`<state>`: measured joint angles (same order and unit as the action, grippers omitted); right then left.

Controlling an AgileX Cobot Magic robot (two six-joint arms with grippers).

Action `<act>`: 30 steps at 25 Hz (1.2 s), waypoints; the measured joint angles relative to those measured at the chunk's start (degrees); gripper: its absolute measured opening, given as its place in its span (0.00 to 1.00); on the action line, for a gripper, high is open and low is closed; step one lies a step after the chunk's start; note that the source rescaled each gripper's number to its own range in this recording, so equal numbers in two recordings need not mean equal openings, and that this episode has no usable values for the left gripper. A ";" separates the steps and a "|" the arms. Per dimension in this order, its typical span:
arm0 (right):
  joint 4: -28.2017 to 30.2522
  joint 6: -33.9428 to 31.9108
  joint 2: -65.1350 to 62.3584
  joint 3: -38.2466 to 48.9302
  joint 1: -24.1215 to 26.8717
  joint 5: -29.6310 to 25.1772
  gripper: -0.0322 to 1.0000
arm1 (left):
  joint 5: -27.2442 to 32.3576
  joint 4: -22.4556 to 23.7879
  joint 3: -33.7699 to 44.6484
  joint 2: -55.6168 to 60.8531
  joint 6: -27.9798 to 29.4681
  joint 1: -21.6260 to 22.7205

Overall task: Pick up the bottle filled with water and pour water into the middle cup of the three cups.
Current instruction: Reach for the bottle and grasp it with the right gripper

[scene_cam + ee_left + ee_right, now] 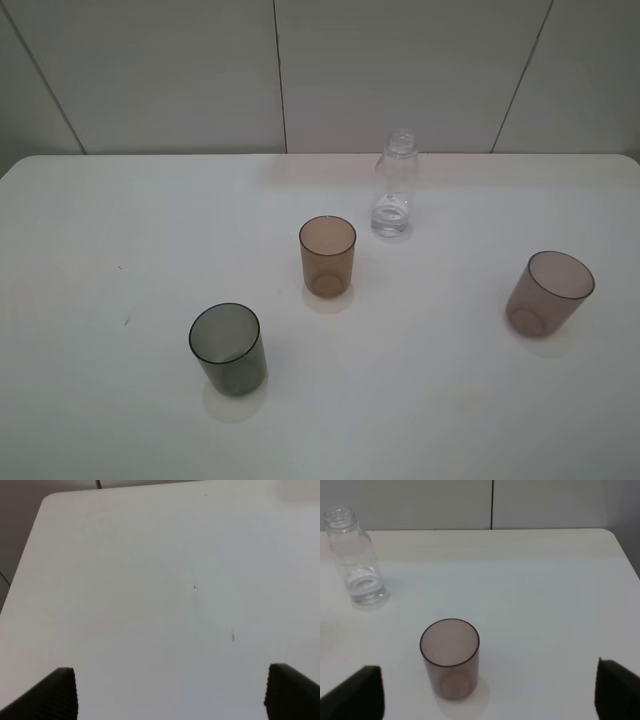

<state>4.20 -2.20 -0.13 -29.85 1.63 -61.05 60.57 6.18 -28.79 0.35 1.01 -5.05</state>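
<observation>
The clear bottle [396, 185] stands upright and uncapped near the back of the white table [100, 220], with a little water at its bottom. It also shows in the right wrist view [356, 557]. The amber-brown middle cup [328, 256] stands just in front and left of it. The dark grey cup [228, 348] is front left and the mauve-pink cup [548, 292] is at the right, also in the right wrist view [451, 658]. Neither gripper shows in the exterior high view. My left gripper [170, 692] is open over bare table. My right gripper [490, 692] is open, the pink cup ahead between its fingers.
A white panelled wall [300, 70] runs behind the table's back edge. The table's rounded back corners show at left [20, 170] and right [625, 160]. Small dark specks [233, 637] mark the surface in the left wrist view.
</observation>
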 joint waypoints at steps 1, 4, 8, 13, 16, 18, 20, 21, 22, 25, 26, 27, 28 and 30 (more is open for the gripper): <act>0.00 0.00 0.00 0.00 0.00 0.00 0.95 | 0.00 0.00 0.00 0.00 0.00 0.00; 0.00 0.00 0.00 0.00 0.00 0.00 0.95 | 0.00 0.00 0.00 0.00 0.00 0.00; 0.00 0.00 0.00 0.00 0.00 0.00 0.95 | 0.00 0.00 0.00 0.00 0.00 0.00; 0.00 0.00 0.00 0.00 0.06 0.00 0.95 | 0.00 0.00 0.00 0.00 0.00 0.00; 0.00 0.00 0.00 0.00 0.06 0.00 0.95 | 0.00 0.00 0.00 0.00 0.00 0.00; 0.00 0.00 0.00 0.00 0.06 0.00 0.95 | 0.00 0.00 0.00 0.00 0.00 0.00; 0.00 0.00 0.00 0.00 0.06 0.00 0.95 | 0.00 0.00 0.00 0.00 0.00 0.00; 0.00 0.00 0.00 0.00 0.06 0.00 0.95 | 0.00 0.00 0.00 0.00 0.00 0.00; 0.00 0.00 0.00 0.00 0.06 0.00 0.95 | 0.00 0.00 0.00 0.00 0.00 0.00; 0.00 0.00 0.00 0.00 0.06 0.00 0.95 | 0.00 0.00 0.00 0.00 0.00 0.00; 0.00 0.00 0.00 0.00 0.06 0.00 0.95 | 0.00 0.00 0.00 0.00 0.00 0.00; 0.00 0.00 0.00 0.00 0.06 0.00 0.95 | 0.00 0.00 0.00 0.00 0.00 0.00; 0.00 0.00 0.00 0.00 0.06 0.00 0.95 | 0.00 0.00 0.00 0.00 0.00 0.00; 0.00 0.00 0.00 0.00 0.06 0.00 0.95 | 0.00 0.00 0.00 0.00 0.00 0.00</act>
<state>4.20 -2.20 -0.13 -29.85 1.69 -61.05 60.57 6.18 -28.79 0.35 1.01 -5.05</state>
